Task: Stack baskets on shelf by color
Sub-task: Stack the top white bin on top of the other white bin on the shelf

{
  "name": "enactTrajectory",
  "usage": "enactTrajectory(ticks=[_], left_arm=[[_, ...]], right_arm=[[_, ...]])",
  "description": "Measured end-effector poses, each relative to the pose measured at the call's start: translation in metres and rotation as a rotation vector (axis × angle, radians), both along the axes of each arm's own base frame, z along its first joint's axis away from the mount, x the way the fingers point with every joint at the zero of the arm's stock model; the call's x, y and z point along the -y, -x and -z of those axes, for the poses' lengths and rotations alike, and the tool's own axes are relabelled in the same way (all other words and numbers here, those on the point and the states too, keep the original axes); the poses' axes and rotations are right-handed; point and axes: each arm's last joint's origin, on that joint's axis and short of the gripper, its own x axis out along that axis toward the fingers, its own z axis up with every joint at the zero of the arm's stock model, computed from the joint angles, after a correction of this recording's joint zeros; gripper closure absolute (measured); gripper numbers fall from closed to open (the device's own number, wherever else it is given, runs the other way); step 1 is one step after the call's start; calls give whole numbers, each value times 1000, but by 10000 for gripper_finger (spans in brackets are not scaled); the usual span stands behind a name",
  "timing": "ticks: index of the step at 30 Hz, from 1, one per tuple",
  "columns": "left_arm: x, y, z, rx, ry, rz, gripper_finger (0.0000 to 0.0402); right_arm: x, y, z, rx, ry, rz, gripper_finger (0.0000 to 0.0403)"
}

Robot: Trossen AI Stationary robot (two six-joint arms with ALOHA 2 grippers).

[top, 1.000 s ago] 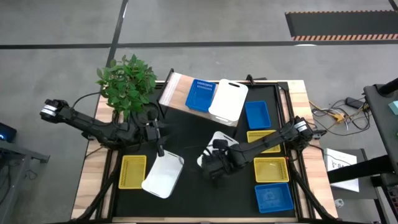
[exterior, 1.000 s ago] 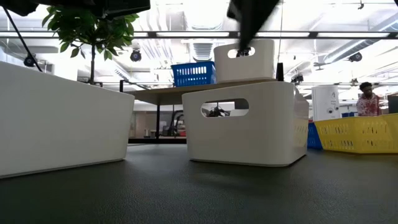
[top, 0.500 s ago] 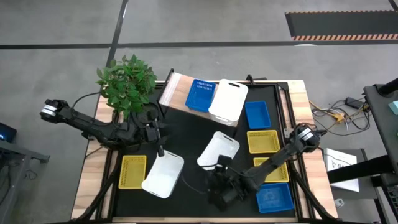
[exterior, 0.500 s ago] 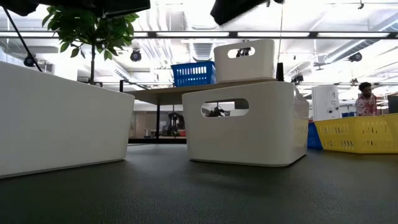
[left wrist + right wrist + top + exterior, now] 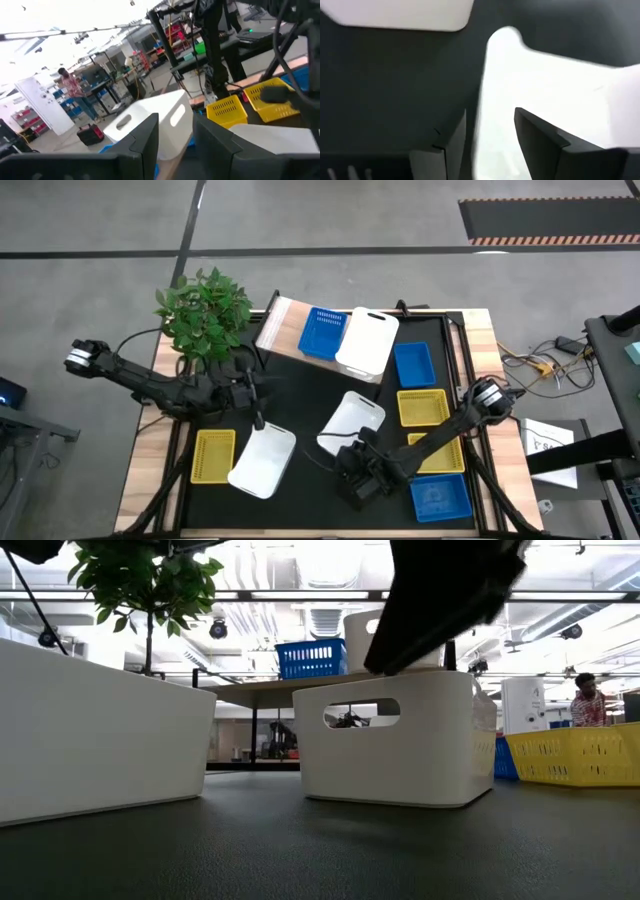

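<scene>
The right gripper [image 5: 352, 477] hangs low over the black table [image 5: 300, 390], its two dark fingers [image 5: 540, 137] spread apart with nothing between them. In the right wrist view one finger stands over the edge of a white basket [image 5: 351, 421], which lies just beyond the claw toward the table's middle; the view does not settle whether they touch. A second white basket [image 5: 262, 459] lies close beside the claw on the left arm's side, with a yellow basket [image 5: 213, 455] just past it.

On the claw's other side, a blue basket [image 5: 440, 499] sits near the table's corner, and a yellow basket [image 5: 440, 450] is partly covered by the right arm. Farther out along that edge lie another yellow basket [image 5: 423, 407] and a blue basket [image 5: 414, 364].

Well beyond the claw, at the far end of the table, stands the shelf [image 5: 283, 326], a light wood board on thin dark legs. On it rest a blue basket [image 5: 324, 332] and, touching it, a white basket [image 5: 367, 339] that overhangs the shelf's edge.

The left gripper [image 5: 258, 420] waits over the far rim of the second white basket, its fingers [image 5: 142, 137] set partly apart with nothing seen in their grasp. A potted plant [image 5: 202, 310] stands at the table's corner behind the left arm. A person [image 5: 590, 700] shows in the room beyond.
</scene>
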Motion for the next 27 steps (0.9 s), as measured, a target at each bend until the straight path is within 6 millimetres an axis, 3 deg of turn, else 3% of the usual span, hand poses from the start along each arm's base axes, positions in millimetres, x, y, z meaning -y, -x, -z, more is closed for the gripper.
enactTrajectory(ticks=[8,15,20,27], left_arm=[[0,2,-8,80,-12,-6,297],[-1,2,-8,85,-31,-10,297],[-1,2,-9,89,-31,-10,297],[-1,2,-10,97,-27,-10,297]], right_arm=[[4,3,22,29,-23,-7,245],[7,6,35,37,-8,-27,307],[6,6,35,39,-9,-40,381],[-12,5,21,46,9,-156,394]])
